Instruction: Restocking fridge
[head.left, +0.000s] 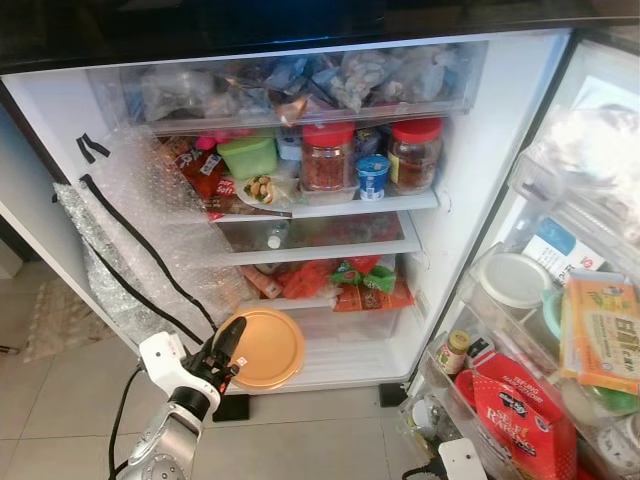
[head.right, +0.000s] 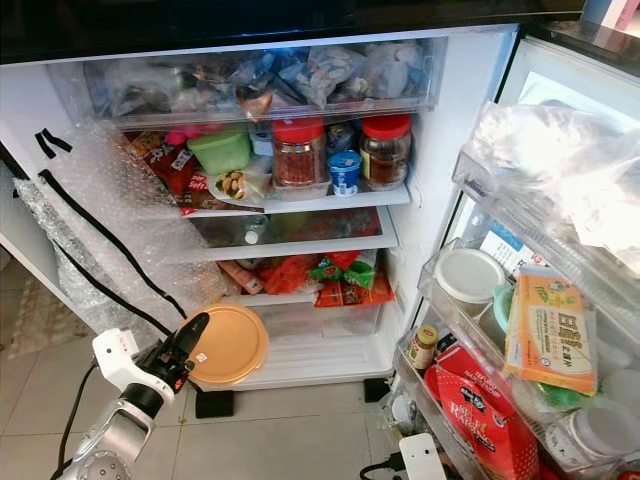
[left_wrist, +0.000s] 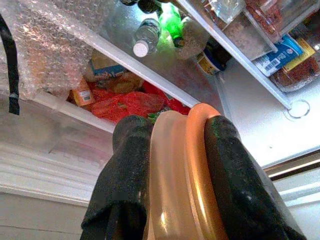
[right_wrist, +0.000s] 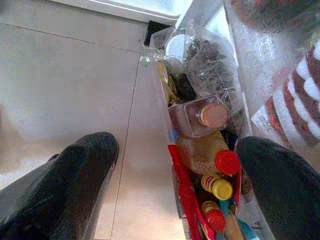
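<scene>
My left gripper (head.left: 228, 352) is shut on the rim of a round orange lidded container (head.left: 266, 347), held on edge in front of the fridge's lowest shelf (head.left: 340, 362). In the left wrist view the two black fingers (left_wrist: 131, 165) pinch the orange container (left_wrist: 187, 170) from both sides. My right gripper (right_wrist: 175, 165) hangs open low beside the fridge door, over bottles in the bottom door bin (right_wrist: 210, 165).
The open fridge holds red-lidded jars (head.left: 327, 155), a green tub (head.left: 248, 156) and packets on its shelves. Bubble wrap with black tape (head.left: 130, 230) drapes the left wall. Door shelves at right carry a red bag (head.left: 520, 410), a yellow box (head.left: 602, 330) and a white lid (head.left: 514, 279).
</scene>
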